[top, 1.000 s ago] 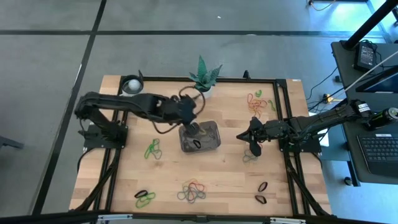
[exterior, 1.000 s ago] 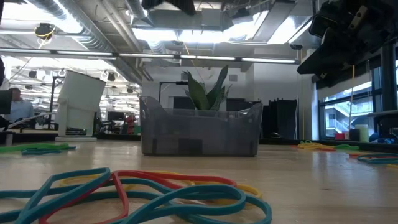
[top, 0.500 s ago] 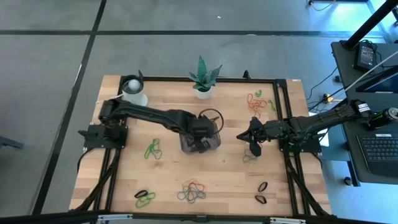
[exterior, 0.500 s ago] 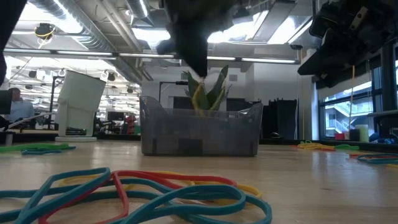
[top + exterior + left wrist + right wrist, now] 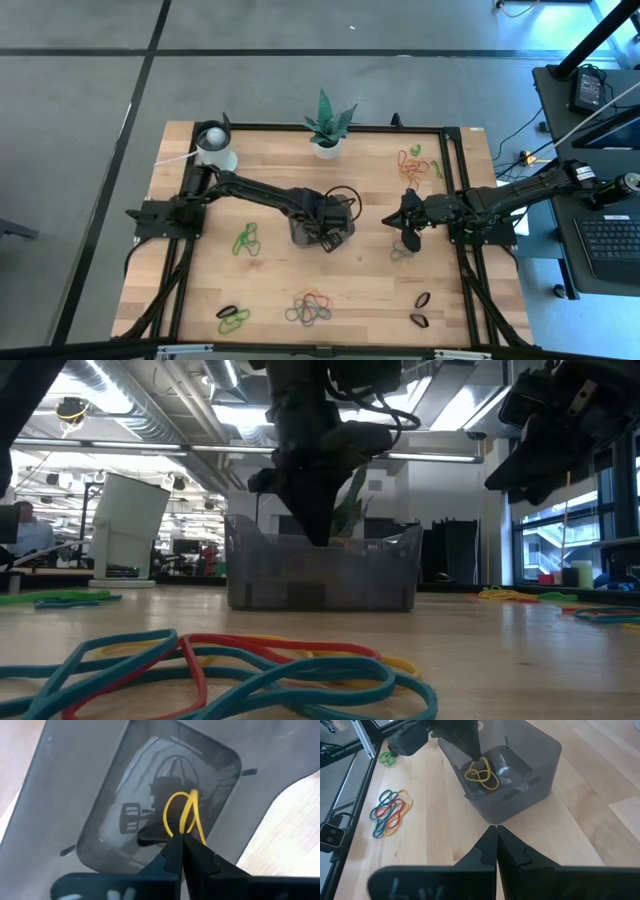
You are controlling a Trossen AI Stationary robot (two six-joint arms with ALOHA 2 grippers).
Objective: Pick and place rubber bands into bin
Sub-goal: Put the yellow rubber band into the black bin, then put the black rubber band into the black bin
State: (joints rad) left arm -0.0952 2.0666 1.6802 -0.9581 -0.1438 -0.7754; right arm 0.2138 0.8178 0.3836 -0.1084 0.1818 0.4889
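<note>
Left gripper [image 5: 181,838] down inside the bin [image 5: 303,228], fingers pinched together on a yellow rubber band [image 5: 183,816] that loops out from the tips over the bin floor. From the low view, same gripper [image 5: 318,530] pointing straight down into the bin [image 5: 320,565], tips below the rim. From the right wrist view, yellow band [image 5: 481,773] lying against the bin's inner floor, dark fingertip [image 5: 472,751] still touching it.

Right gripper [image 5: 496,832] hovering above bare wood just beside the bin's wall [image 5: 530,775], fingers closed, holding nothing. In the high view, right gripper [image 5: 405,222] to the right of the bin, clear of it.

Bin near the table centre, in front of potted plant [image 5: 325,122]. White cup [image 5: 213,140] at the far left corner.

Loose bands scattered on the table [image 5: 270,275]: green pair [image 5: 245,240] left of the bin, mixed colour pile [image 5: 310,306] near the front edge, green and black ones [image 5: 231,318] front left, black ones [image 5: 421,309] front right, orange and green cluster [image 5: 412,164] far right
</note>
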